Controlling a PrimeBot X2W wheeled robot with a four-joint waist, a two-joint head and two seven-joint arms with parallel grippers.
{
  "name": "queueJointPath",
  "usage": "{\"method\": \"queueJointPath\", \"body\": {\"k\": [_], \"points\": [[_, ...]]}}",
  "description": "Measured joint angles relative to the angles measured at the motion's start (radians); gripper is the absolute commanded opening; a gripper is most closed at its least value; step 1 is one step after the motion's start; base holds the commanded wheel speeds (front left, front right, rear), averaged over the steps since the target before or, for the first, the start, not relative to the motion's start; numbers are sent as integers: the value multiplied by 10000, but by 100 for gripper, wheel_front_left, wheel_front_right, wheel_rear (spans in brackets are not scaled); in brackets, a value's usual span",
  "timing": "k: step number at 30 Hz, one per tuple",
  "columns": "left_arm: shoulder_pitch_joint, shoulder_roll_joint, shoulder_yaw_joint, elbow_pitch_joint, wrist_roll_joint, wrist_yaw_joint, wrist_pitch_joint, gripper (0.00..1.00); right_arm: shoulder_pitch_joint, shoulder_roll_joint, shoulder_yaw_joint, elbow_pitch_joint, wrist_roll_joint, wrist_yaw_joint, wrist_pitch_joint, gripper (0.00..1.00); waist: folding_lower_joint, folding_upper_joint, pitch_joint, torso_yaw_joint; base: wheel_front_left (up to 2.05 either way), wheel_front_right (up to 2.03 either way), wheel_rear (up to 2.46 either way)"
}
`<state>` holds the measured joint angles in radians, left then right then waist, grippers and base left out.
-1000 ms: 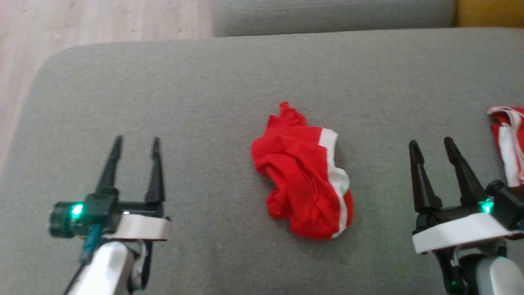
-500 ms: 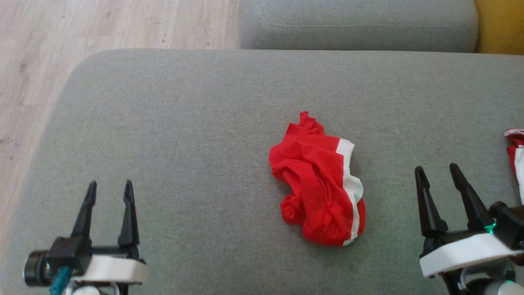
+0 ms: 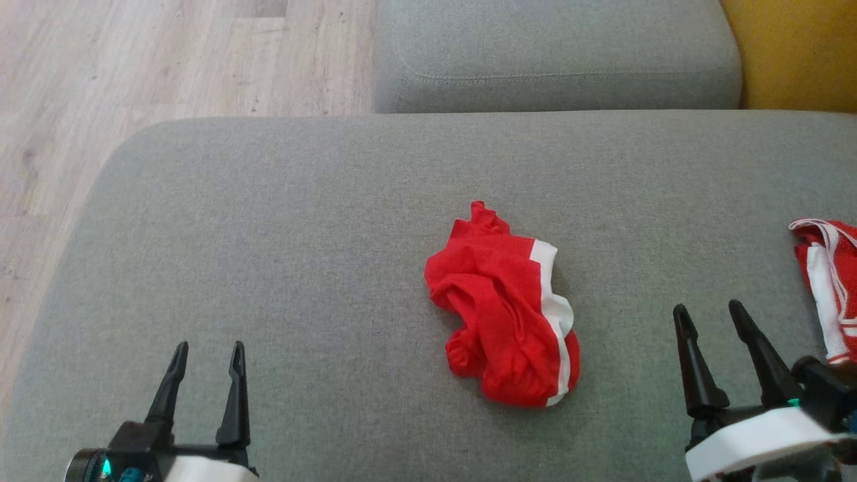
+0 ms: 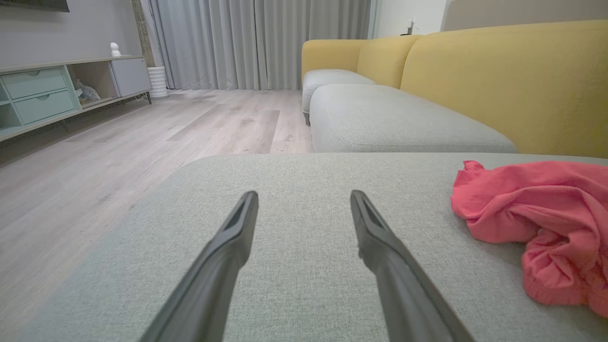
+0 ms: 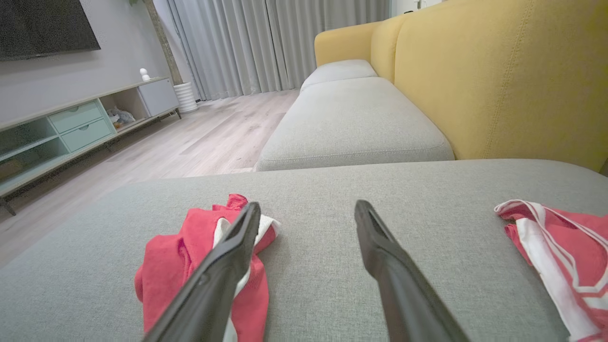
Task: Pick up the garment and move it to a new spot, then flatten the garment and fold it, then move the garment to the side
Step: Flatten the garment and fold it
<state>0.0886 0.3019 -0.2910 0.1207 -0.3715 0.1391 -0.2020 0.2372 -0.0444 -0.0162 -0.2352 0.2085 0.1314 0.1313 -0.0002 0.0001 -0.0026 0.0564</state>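
My left gripper (image 3: 209,349) hangs low over the near left of the grey seat cushion (image 3: 301,221), its two dark fingers spread wide with nothing between them. My right gripper (image 3: 708,308) hangs over the near right of the same cushion, equally wide and just as empty.

Between the two, well apart from both, the garment (image 3: 502,308) lies crumpled in a heap on the cushion. It is red cloth with a white band along its right edge. In the right wrist view it sits behind the left-hand finger.

A second red-and-white cloth (image 3: 827,281) lies at the cushion's right edge, near the right gripper. Beyond are a further grey cushion (image 3: 556,60), a yellow backrest (image 3: 797,53) and a wooden floor (image 3: 134,60).

Half a second back, the head camera was aimed differently, so the whole scene sat elsewhere in the head view. Measured against the garment, both grippers now sit lower in the view, the left more so. The garment's folds match the earlier picture, and both grippers are spread as wide as they were then.
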Motion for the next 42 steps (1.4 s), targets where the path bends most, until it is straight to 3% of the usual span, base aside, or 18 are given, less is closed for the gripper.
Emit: {"method": "queueJointPath", "body": {"k": [26, 31, 38, 42], "points": [[-89, -10, -311, -12, -77, 86, 82, 100, -16, 2, 79, 19, 48, 0, 8, 100, 1, 0, 308, -166, 0, 0, 0], [-891, -355, -1413, -69, 8, -550, 809, 100, -70, 2, 25, 10, 105, 0, 8, 100, 2, 0, 619, -165, 0, 0, 0], [-3045, -1983, -4339, 347, 575, -2128, 2359, 100, -740, 2, 36, -46, 100, 0, 8, 100, 3, 0, 1356, -202, 0, 0, 0], [-3625, -2336, -5509, 1172, 497, -2424, 3030, 100, -1031, 2, 59, -27, 102, 0, 8, 100, 4, 0, 1802, -334, 0, 0, 0]]}}
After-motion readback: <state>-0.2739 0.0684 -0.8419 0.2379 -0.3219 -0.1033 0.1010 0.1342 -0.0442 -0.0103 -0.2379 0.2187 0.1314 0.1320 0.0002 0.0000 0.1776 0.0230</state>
